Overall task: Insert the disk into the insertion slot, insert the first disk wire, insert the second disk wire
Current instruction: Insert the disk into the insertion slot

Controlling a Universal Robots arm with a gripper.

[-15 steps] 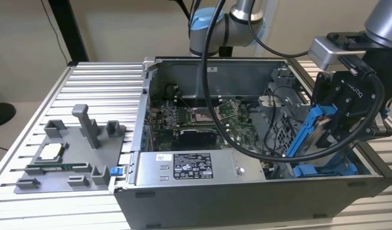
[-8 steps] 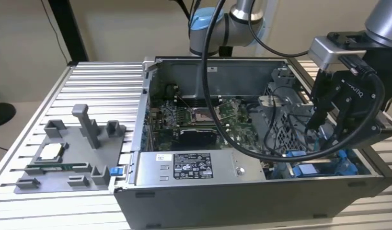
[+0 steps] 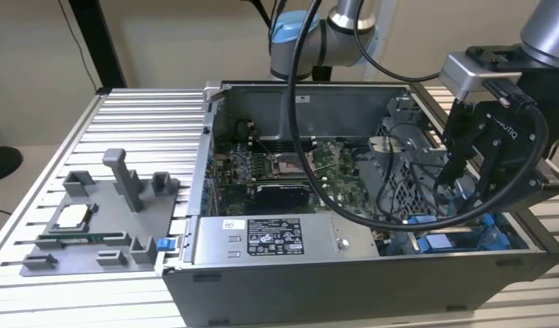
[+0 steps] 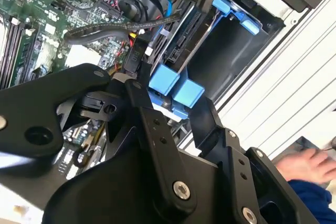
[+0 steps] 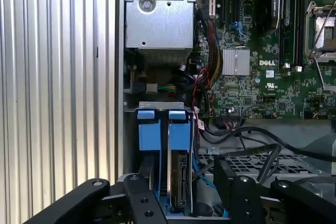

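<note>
In both wrist views we see the gripper (image 5: 181,187) (image 4: 170,98) with its fingers (image 5: 140,198) apart. The disk (image 5: 179,177) stands on edge in its blue carrier (image 5: 157,132) between them, inside the computer case (image 3: 352,290). One finger seems to touch the carrier, but we cannot be sure.

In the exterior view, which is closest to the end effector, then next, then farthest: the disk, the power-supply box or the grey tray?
1. Disk, just below the end effector, on the exterior view's right.
2. Power-supply box, near the view's middle.
3. Grey tray, far on the exterior view's left.
</note>
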